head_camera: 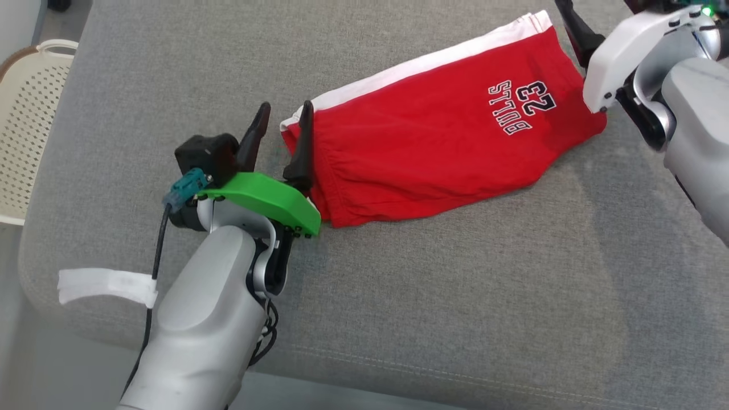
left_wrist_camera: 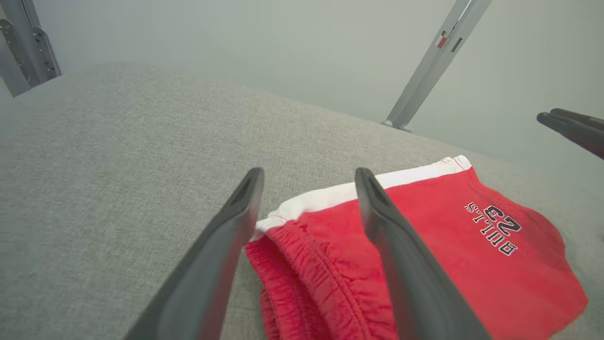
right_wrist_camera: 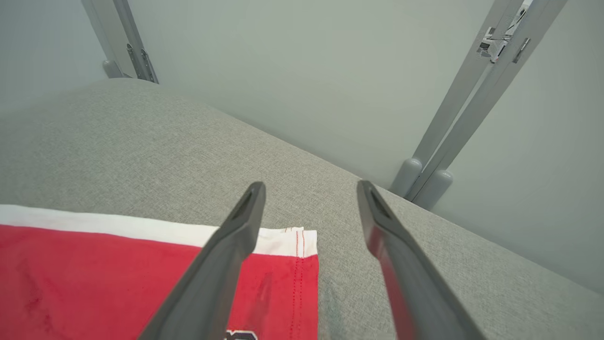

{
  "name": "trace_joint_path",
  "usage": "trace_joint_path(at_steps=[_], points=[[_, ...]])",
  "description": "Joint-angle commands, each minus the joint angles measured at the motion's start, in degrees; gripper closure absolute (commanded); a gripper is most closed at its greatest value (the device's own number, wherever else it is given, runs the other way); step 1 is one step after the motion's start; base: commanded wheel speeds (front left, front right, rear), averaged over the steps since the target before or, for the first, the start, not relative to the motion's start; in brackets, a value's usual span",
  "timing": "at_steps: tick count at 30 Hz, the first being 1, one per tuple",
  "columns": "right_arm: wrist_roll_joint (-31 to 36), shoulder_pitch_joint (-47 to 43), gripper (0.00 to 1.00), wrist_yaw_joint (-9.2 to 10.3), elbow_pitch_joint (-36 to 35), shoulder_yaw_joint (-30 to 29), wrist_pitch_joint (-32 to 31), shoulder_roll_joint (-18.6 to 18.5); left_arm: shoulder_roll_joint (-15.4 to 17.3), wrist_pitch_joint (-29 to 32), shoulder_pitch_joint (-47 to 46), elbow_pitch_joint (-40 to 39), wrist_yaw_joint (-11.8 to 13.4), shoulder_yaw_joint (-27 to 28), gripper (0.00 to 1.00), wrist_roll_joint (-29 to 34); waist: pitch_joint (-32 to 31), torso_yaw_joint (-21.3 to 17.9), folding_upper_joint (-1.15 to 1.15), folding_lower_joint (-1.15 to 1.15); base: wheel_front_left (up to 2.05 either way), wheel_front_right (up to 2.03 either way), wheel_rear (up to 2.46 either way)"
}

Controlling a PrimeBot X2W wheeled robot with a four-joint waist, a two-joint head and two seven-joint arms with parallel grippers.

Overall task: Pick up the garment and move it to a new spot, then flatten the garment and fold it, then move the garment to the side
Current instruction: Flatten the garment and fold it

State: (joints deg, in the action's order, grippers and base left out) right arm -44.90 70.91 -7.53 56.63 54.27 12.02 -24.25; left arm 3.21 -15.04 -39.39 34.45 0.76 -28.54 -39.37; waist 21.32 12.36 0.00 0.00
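Note:
The garment [head_camera: 444, 131] is a pair of red shorts with a white side stripe and a "BULLS 23" print, lying folded and fairly flat on the grey cushion [head_camera: 455, 296]. My left gripper [head_camera: 286, 108] stands open at the elastic waistband end. In the left wrist view that gathered waistband [left_wrist_camera: 321, 264] lies between and below the spread fingers of the left gripper [left_wrist_camera: 309, 171]. My right gripper [right_wrist_camera: 309, 186] is open over the hem corner [right_wrist_camera: 292, 245] at the other end of the garment [right_wrist_camera: 94, 274], with nothing held between its fingers.
A cream perforated basket [head_camera: 28, 114] stands off the cushion's left edge. A white tape tag [head_camera: 105, 285] hangs from the left arm's cable. Grey metal frame legs [right_wrist_camera: 453, 127] rise behind the cushion's far edge. Bare cushion stretches in front of the shorts.

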Motion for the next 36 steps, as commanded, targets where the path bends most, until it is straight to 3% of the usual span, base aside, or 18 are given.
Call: trace_joint_path(at_steps=[1, 5, 12, 17, 25, 36], points=[[-0.7, -1.0, 0.00, 0.09, 0.6, -0.4, 0.6, -0.4, 0.0, -0.2, 0.7, 0.1, -0.1, 0.2, 0.00, 0.6, -1.7, -0.5, 0.00, 0.00, 0.00, 0.00, 0.00], [-1.8, -3.8, 0.00, 0.08, 2.4, -1.6, 1.8, -0.2, 0.3, -0.1, 3.9, -1.3, -0.2, 1.8, 0.00, 2.7, -4.4, -0.9, 0.00, 0.00, 0.00, 0.00, 0.00], [-4.4, -9.1, 0.00, 0.09, 7.6, -7.6, 3.0, 1.7, 0.0, -0.1, 13.7, -14.2, 2.9, 11.6, 0.00, 8.6, -9.1, -1.2, 0.00, 0.00, 0.00, 0.00, 0.00], [-3.7, -13.4, 0.00, 0.08, 8.5, -14.3, 3.1, 2.7, -0.3, -0.1, 22.3, -22.2, 1.6, 15.6, 0.00, 12.4, -11.1, -1.0, 0.00, 0.00, 0.00, 0.00, 0.00], [0.2, -19.1, 0.00, 0.08, 10.6, -20.7, 3.1, 3.6, -0.3, -0.1, 32.2, -29.8, -0.6, 15.0, 0.00, 15.6, -11.6, 0.8, 0.00, 0.00, 0.00, 0.00, 0.00], [2.2, -21.7, 0.00, 0.08, 15.6, -26.3, 3.2, 5.1, -0.3, -0.1, 38.7, -37.2, 0.2, 13.5, 0.00, 18.2, -7.7, 5.6, 0.00, 0.00, 0.00, 0.00, 0.00]])
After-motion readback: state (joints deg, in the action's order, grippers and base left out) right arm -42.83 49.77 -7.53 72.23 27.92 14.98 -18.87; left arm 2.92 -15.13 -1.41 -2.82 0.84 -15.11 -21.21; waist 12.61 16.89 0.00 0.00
